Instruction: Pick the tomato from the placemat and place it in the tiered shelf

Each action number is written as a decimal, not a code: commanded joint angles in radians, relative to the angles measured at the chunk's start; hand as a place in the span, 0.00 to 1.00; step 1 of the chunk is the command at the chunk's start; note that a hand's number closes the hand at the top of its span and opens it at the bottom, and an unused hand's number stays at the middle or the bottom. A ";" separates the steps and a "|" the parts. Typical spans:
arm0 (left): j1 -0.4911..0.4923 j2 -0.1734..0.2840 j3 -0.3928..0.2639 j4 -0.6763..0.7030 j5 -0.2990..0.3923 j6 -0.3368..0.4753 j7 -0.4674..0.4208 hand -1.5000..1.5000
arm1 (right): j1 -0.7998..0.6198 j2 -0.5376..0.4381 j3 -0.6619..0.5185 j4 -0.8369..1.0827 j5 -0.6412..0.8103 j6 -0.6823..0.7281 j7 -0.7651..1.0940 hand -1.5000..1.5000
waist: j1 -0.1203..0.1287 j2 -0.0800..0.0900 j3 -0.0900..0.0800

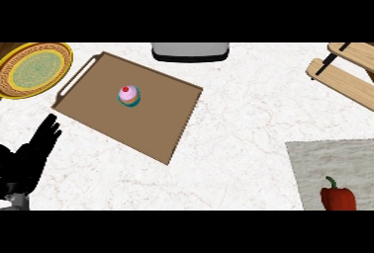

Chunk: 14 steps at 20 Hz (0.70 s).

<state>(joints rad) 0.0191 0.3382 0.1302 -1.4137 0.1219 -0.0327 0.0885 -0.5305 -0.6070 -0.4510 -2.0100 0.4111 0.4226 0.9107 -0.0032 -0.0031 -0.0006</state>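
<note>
The left robot hand (33, 150) rests at the lower left edge of the bench (241, 128), fingers straight and apart, holding nothing; the right robot hand is out of view. A red pepper-shaped vegetable (337, 196) with a green stem, not a round tomato, lies on the grey placemat (321, 158) at lower right. The wooden tiered shelf (347, 71) stands at upper right, well apart from it; a brown tray (157, 121) carries a cupcake (128, 96).

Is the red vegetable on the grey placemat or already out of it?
On it. The red vegetable, which looks like a pepper, lies on the grey placemat at lower right, apart from the wooden shelf.
</note>
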 commanded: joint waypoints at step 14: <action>-0.026 -0.023 0.010 -0.011 -0.019 -0.013 0.017 0.50 | -0.313 -0.352 0.075 0.478 0.119 0.046 -0.079 1.00 | 0.019 0.005 0.000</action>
<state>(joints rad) -0.0086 0.3272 0.1404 -1.4035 0.1081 -0.0521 0.1000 -0.7700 -0.8962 -0.3962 -1.6743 0.5118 0.4601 0.8661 0.0120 0.0013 -0.0011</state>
